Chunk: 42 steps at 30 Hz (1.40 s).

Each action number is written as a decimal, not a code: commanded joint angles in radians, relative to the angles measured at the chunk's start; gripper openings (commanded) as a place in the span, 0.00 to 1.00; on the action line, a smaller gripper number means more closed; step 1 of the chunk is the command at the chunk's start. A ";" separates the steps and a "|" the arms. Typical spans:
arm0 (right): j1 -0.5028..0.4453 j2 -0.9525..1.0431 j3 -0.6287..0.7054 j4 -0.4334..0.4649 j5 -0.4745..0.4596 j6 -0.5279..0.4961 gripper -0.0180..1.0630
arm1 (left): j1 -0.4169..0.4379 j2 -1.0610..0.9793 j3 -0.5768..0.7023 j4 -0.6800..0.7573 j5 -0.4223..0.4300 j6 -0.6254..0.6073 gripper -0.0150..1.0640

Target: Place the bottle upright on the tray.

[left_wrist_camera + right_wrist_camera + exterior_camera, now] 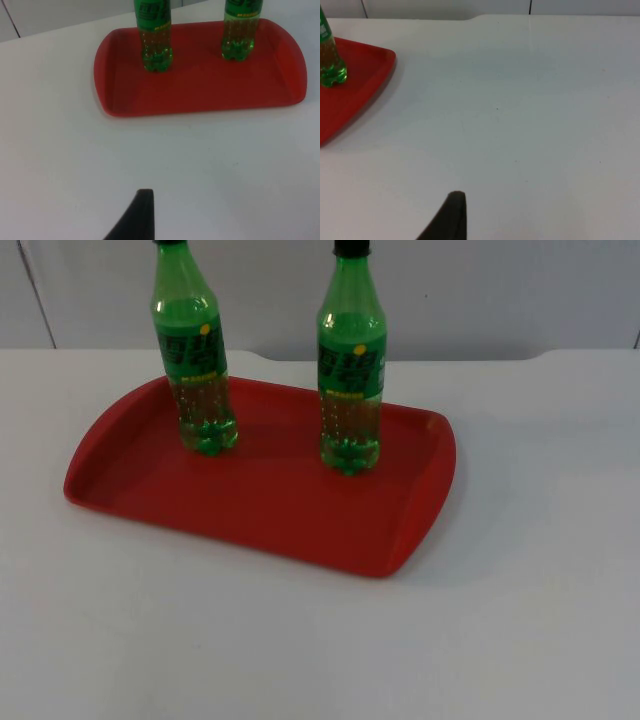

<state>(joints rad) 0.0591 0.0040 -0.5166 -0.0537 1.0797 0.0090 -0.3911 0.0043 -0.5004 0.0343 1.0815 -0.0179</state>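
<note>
Top view: two bottles (195, 360) upright on tray (120, 495); gripper openings unclear.

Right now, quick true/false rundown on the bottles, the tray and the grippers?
1. Two bottles stand upright on the tray. True: left bottle and right bottle are both upright on the red tray.
2. One bottle lies on its side on the table. False: both are upright on the tray, none on the table.
3. The bottles touch each other. False: they stand apart, with bare tray between them.
4. The bottles are green with black caps. True.
5. A gripper holds the right bottle. False: nothing grips either bottle; the left gripper's fingertip and the right gripper's fingertip are over bare table, away from the tray.
</note>
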 commanded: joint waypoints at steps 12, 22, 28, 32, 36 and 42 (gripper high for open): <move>-0.008 -0.004 0.001 0.004 -0.002 0.004 0.99 | -0.007 -0.004 0.004 0.002 -0.006 -0.001 0.99; -0.008 -0.004 0.001 0.004 -0.002 0.004 0.99 | 0.007 -0.004 0.004 0.002 -0.006 -0.001 0.99; -0.008 -0.004 0.001 0.004 -0.002 0.004 0.99 | 0.091 -0.004 0.004 0.002 -0.006 -0.001 0.99; -0.008 -0.004 0.001 0.004 -0.002 0.004 0.99 | 0.141 -0.004 0.004 0.002 -0.006 -0.001 0.99; -0.008 -0.004 0.001 0.004 -0.002 0.004 0.99 | 0.187 -0.004 0.004 0.002 -0.006 -0.001 0.99; -0.008 -0.004 0.001 0.004 -0.002 0.004 0.99 | 0.266 -0.004 0.004 0.002 -0.006 -0.001 0.99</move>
<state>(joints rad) 0.0591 0.0040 -0.5166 -0.0537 1.0797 0.0090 -0.1293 0.0043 -0.5004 0.0343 1.0815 -0.0179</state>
